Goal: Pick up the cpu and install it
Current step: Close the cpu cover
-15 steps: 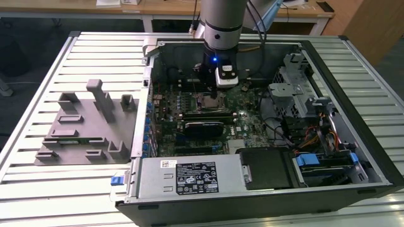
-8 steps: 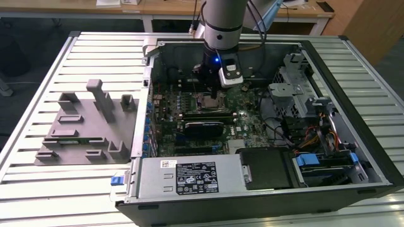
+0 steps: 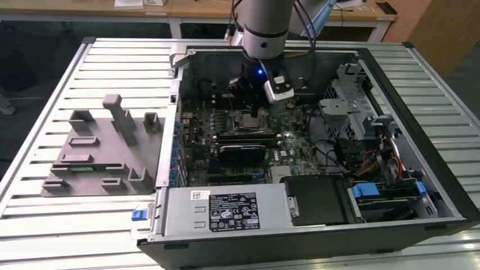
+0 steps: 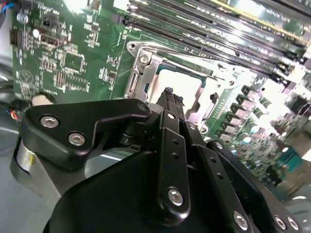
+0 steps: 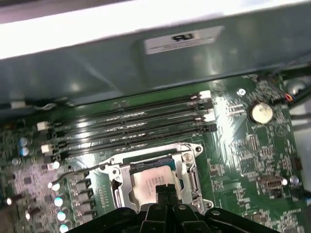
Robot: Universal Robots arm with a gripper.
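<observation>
The cpu (image 5: 147,179) lies flat inside the metal-framed motherboard socket (image 5: 193,175), its silvery top plate facing up; it shows as a pale square (image 4: 179,80) in the second wrist view too. My gripper (image 5: 165,189) hangs directly over it with the two black fingertips pressed together and nothing between them. The tips (image 4: 168,92) sit at or just above the chip's near edge; contact cannot be told. In the exterior view the gripper (image 3: 250,106) reaches down into the open computer case above the socket (image 3: 250,120).
Several long black memory slots (image 5: 136,127) run just beyond the socket, with the case wall (image 5: 146,73) behind them. A coin battery (image 5: 261,112) sits beside them. The grey fixture tray (image 3: 98,152) lies on the slatted table outside the case. A power supply (image 3: 225,211) and drive cage (image 3: 351,107) border the board.
</observation>
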